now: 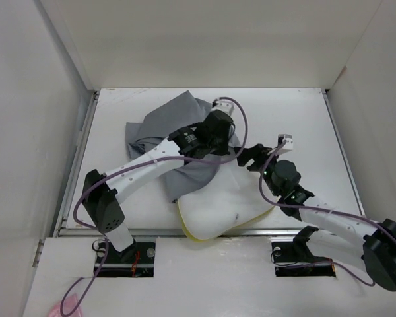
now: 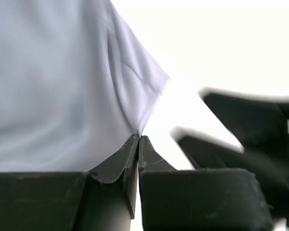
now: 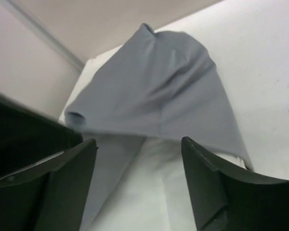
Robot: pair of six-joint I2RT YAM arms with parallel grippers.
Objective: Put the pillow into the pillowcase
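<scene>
The grey pillowcase lies bunched at the back middle, draped over the far end of the white pillow. The pillow's yellow band runs along its near edge, by the table's front. My left gripper is shut on an edge of the pillowcase; its jaws pinch the cloth at the tips. My right gripper is open just right of it. In the right wrist view it hovers over the pillow, empty, with the pillowcase beyond.
White walls enclose the table on the left, back and right. The pillow overhangs the metal front rail. The right gripper's fingers show blurred and close in the left wrist view.
</scene>
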